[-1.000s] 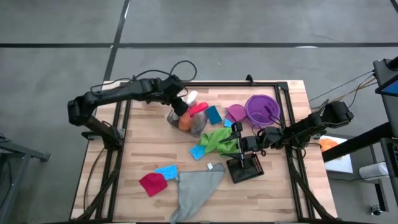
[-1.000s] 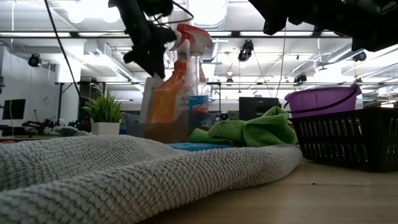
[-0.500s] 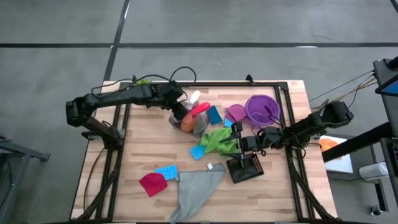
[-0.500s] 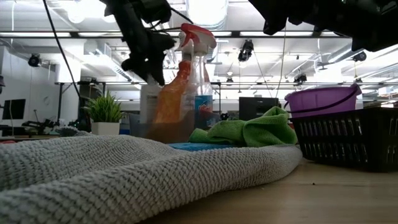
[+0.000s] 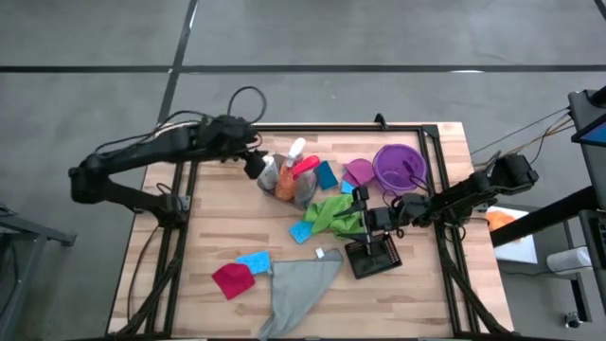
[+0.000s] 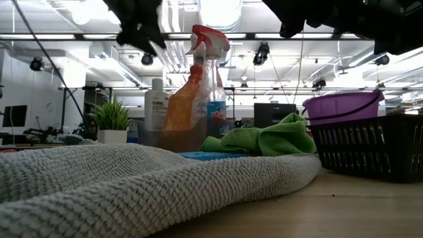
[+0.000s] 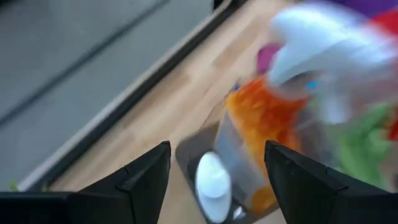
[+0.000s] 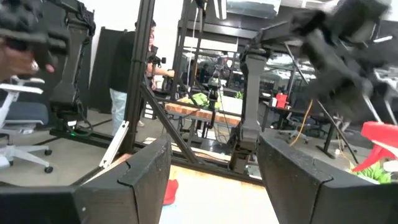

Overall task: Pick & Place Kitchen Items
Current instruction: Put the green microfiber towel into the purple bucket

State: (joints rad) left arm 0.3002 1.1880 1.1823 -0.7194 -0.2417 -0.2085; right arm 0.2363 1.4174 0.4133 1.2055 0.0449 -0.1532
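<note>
Change: left gripper has risen from the bottle cluster over the last second; a moment ago it hung right over the bottles, now it sits higher above them, its jaws spread with nothing held between them
White bottle: stands upright in the clear bin; the left wrist view shows its cap between the parted fingers but apart from them; it reads as set down and released
Spray bottle: upright beside the orange-and-white bottle, in the same bin
Cloths and sponges: green cloth, grey cloth, magenta cloth and blue sponges lie loose on the table; all still to be placed
Right gripper: waits near the black basket; fingers parted and empty
Meaning: one placement looks finished; the left arm is probably free for the next item; the cloths nearest it seem likely candidates
</note>
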